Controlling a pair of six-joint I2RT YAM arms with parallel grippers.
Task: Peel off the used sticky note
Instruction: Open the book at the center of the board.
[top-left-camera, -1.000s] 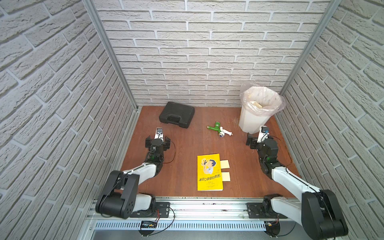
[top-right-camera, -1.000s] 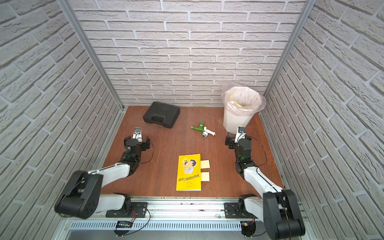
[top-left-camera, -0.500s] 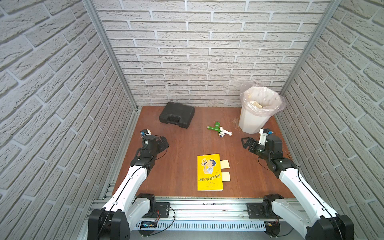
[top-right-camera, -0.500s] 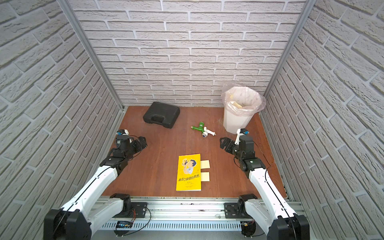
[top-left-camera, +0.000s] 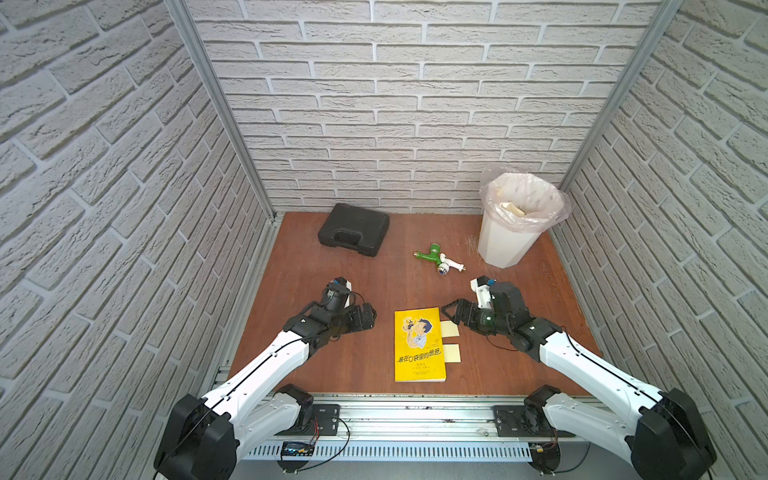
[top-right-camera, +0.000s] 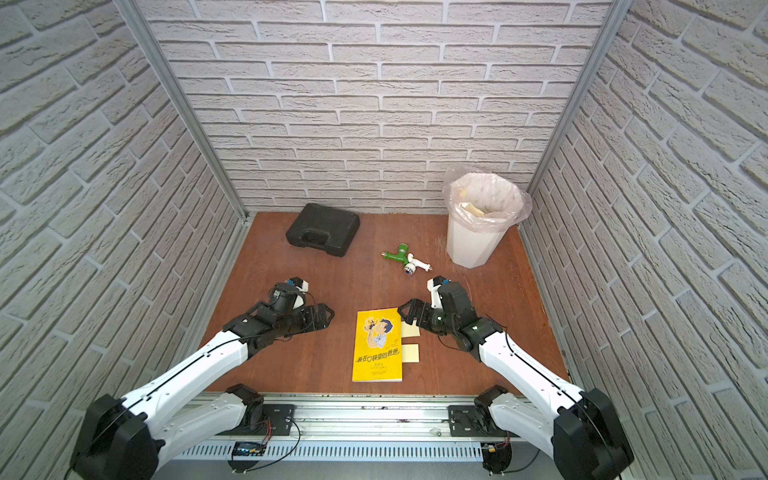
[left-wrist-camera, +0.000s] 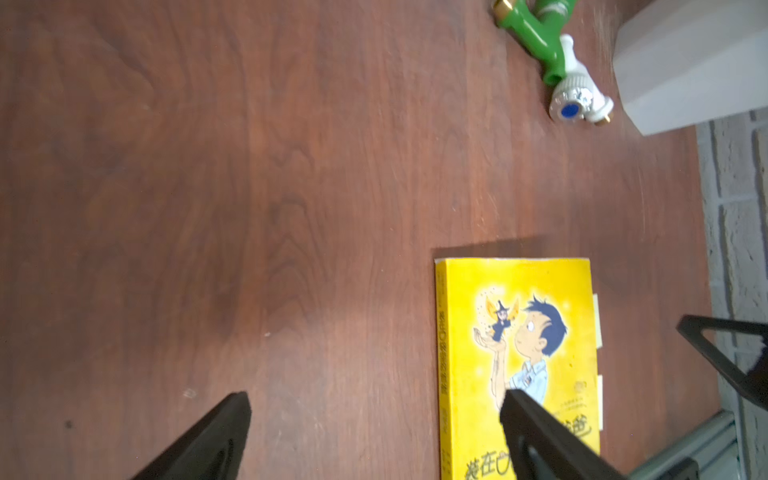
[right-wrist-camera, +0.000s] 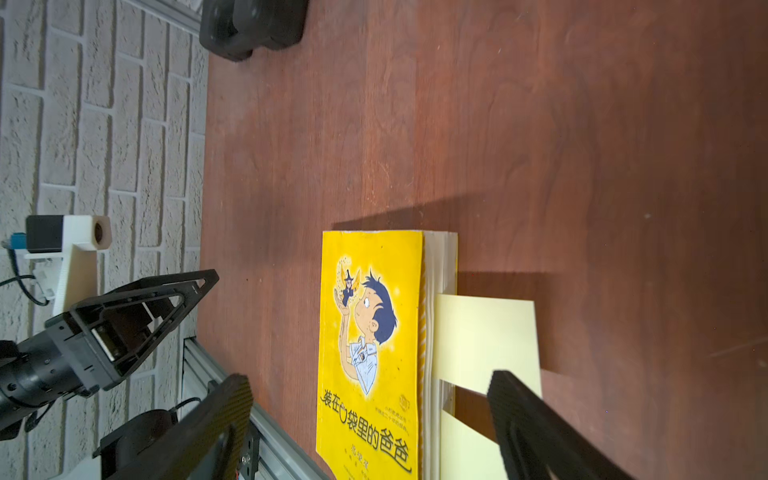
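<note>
Both arms have swung inward since a second ago, bringing the right gripper (top-left-camera: 449, 316), jaws spread wide, just beside the pale sticky note (top-left-camera: 450, 330) nearest the top of the yellow book (top-left-camera: 419, 345), from whose page edge it and a second note (top-left-camera: 452, 353) protrude, while the left gripper (top-left-camera: 372, 319), equally spread and empty, hovers off the book's spine side

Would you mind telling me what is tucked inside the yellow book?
A far sticky note and a near sticky note stick out of the yellow book; their ends between the pages are hidden.
</note>
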